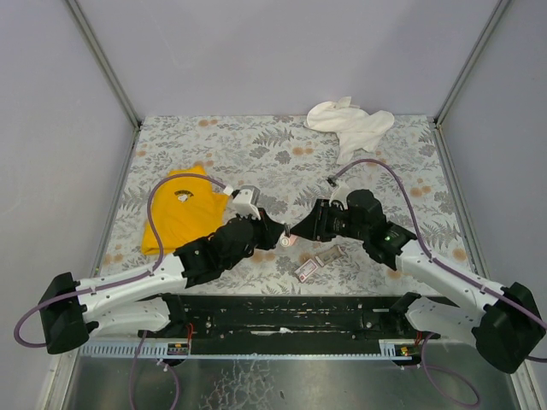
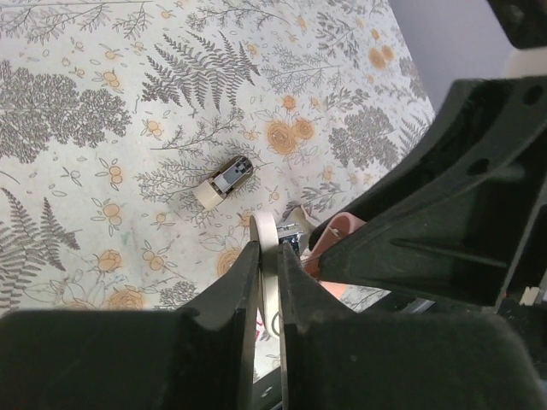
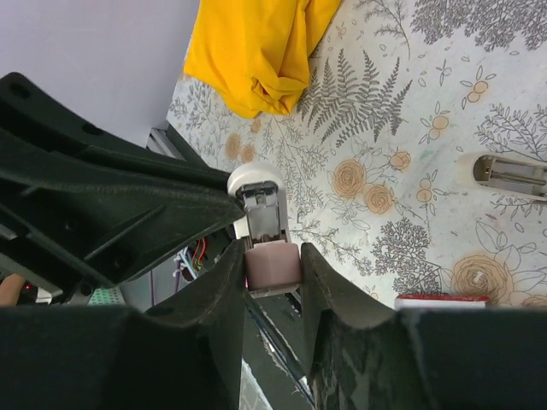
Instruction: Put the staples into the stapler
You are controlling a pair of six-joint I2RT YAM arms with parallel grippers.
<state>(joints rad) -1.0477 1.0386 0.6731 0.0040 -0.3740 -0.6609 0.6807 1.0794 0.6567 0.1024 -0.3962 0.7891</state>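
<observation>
My left claw [image 2: 267, 249] is pinched tight on the thin pale flap of the pink stapler [image 3: 273, 265], which sits between both arms over the near middle of the flowered table [image 1: 256, 145]. My right claw [image 3: 272, 248] is narrow, its fingers pressed against the stapler's pink end. The dark-red staples box [image 1: 319, 261] lies on the table just beside, its pale label too small to read. A small metal piece [image 2: 224, 181] with a pale end lies near.
</observation>
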